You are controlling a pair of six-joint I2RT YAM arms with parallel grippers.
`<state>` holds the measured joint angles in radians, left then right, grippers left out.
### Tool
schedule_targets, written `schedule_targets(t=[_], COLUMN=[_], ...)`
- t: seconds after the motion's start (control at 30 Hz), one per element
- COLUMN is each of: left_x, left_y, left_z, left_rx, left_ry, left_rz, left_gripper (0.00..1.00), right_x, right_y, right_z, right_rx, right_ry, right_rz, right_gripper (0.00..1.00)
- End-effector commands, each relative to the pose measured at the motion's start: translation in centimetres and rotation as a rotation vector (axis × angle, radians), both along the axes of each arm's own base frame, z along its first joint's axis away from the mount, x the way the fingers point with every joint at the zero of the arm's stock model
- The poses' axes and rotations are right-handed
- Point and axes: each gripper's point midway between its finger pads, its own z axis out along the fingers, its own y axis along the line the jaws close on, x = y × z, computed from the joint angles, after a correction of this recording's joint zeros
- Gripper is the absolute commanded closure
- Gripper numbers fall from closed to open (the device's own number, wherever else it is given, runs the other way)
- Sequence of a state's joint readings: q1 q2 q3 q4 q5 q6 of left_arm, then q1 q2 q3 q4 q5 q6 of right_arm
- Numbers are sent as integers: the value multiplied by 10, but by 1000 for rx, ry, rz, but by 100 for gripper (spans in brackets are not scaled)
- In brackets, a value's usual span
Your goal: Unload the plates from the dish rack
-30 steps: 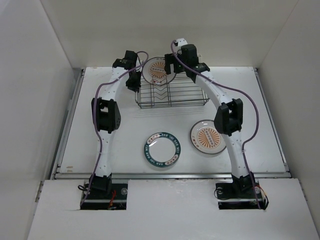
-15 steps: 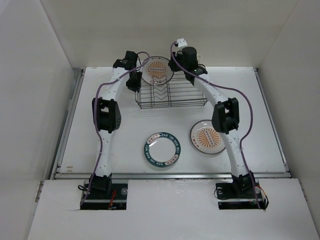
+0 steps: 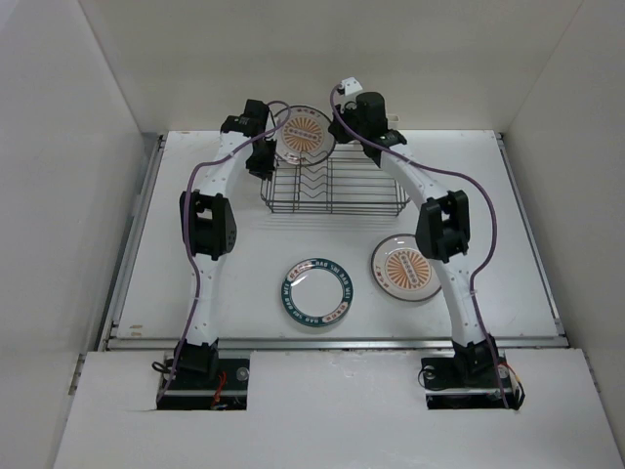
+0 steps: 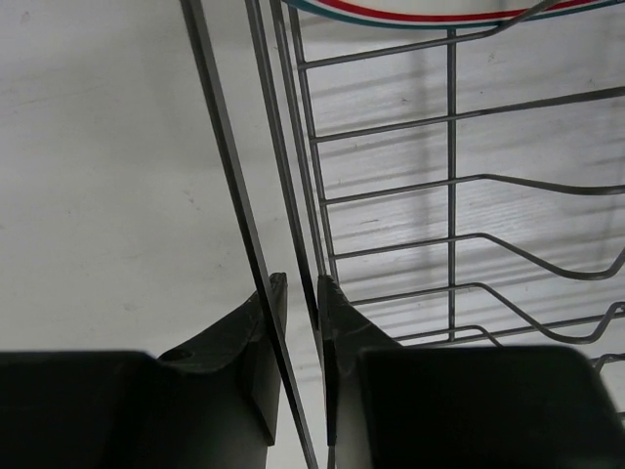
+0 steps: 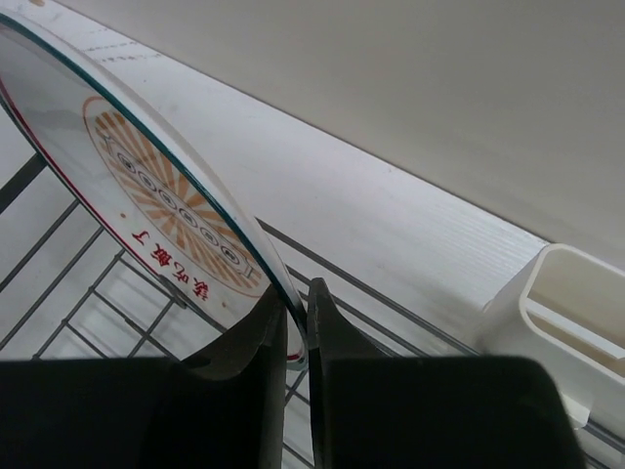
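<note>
Right claw [image 5: 296,298], gripping the round orange-sunburst white plate [image 5: 146,186] by its rim, has shifted it left within the dark wire dish rack [image 4: 451,147], whose rim wire the left claw [image 4: 298,283] clamps; extraction apparently beginning.

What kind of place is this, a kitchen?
Probably a robot test cell, not a kitchen: bare white walls enclose a white table, with a white left arm and right arm bolted at its edge.

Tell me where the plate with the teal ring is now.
In the top external view the teal-ring plate lies flat near the middle of the table, on the near side of the dish rack, left of the orange sunburst plate lying flat.
</note>
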<state>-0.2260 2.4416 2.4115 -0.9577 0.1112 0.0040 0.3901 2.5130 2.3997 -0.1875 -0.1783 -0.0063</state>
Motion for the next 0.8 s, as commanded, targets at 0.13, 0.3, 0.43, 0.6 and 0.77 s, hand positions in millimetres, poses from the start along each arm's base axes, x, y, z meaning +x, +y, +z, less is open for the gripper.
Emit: schedule_targets(t=[0.13, 0.3, 0.43, 0.6, 0.77], left_x=[-11, -11, -11, -5, 5], left_y=[-8, -8, -9, 2, 37], left_z=[16, 21, 21, 20, 25], left_rx=[-78, -80, -86, -136, -252], left_ry=[31, 22, 25, 36, 57], left_rz=[38, 37, 51, 158, 318], left_gripper=[100, 100, 100, 100, 100], right_x=[-29, -46, -59, -89, -131], right_y=[-25, -37, -47, -68, -106], right_z=[180, 210, 231, 242, 236], right_rx=[173, 208, 232, 315, 349], right_ry=[-263, -274, -269, -173, -63], right_rz=[-107, -144, -181, -192, -198], right_gripper=[100, 100, 100, 100, 100])
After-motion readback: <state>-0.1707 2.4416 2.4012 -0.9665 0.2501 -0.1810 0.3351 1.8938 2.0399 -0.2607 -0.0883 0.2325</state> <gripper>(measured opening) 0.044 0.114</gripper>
